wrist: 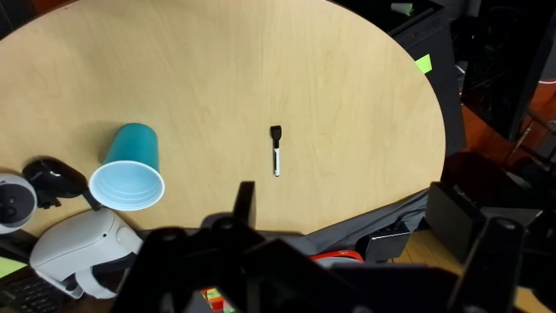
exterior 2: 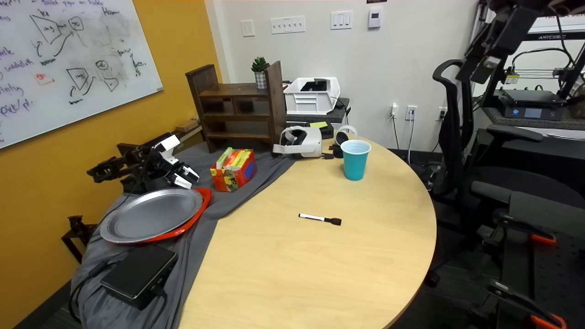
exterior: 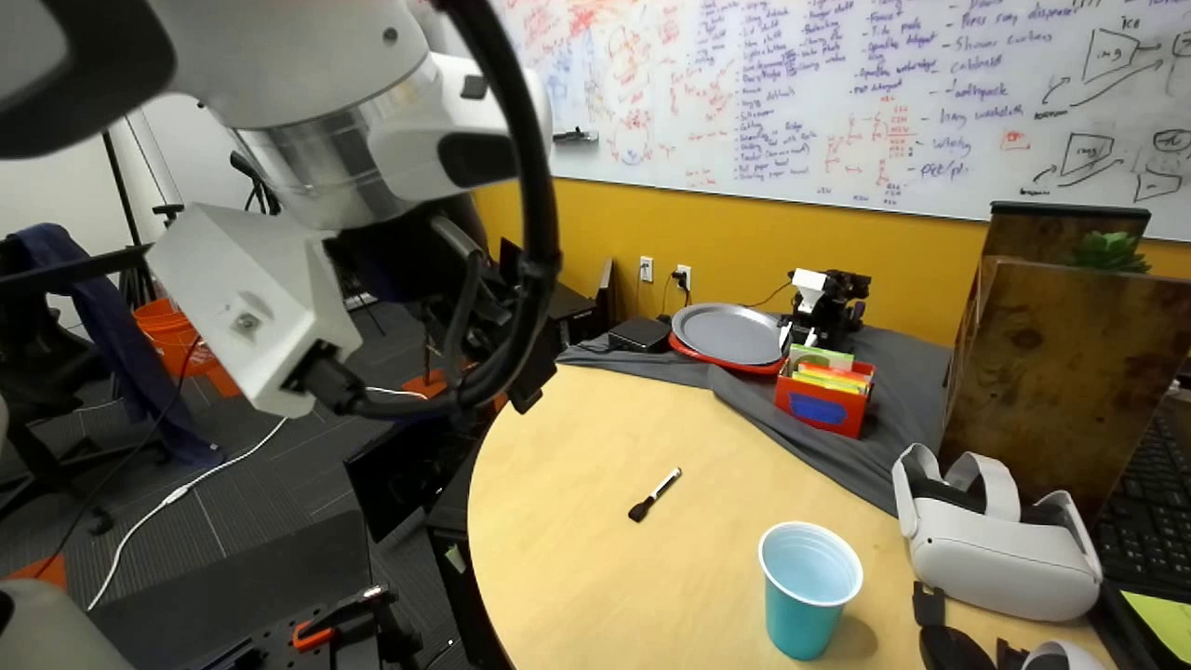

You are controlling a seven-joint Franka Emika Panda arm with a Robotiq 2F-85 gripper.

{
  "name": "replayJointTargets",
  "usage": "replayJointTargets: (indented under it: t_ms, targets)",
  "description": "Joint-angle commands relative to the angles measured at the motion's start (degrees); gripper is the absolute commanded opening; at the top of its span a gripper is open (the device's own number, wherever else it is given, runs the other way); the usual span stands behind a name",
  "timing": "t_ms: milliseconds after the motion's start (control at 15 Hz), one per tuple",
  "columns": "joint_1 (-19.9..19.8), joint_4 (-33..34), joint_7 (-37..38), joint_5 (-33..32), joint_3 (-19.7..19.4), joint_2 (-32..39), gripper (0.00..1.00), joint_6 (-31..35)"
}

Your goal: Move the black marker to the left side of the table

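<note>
1. My fingers: dark, blurred in wrist view; detail lost;
2. My arm: cut off top and left in an exterior view; partly hidden by black cable;
3. Table: bottom edge crops it, both exterior views;
4. Black marker: print too small to read.

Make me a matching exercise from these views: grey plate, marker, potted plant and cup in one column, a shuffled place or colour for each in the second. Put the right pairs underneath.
Column one
1. grey plate
2. marker
3. potted plant
4. cup

Column two
A. lying on the table, black at one end
B. turquoise outside, paler inside
C. resting on a red tray
D. standing on the wooden shelf

Right pairs: 1-C, 2-A, 3-D, 4-B
</note>
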Motion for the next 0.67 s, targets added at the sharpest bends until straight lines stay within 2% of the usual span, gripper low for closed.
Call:
replayJointTargets:
  t_ms: [0,333,600]
  targets:
    - [1.3,0.2,0.5,-0.3,2.5,3.3,1.0,5.7]
    - [4.7,1.4,0.2,0.6,4.3,9.0,1.0,12.0]
    - [6.8,1.5,0.4,-0.2,6.3,14.3,1.0,20.4]
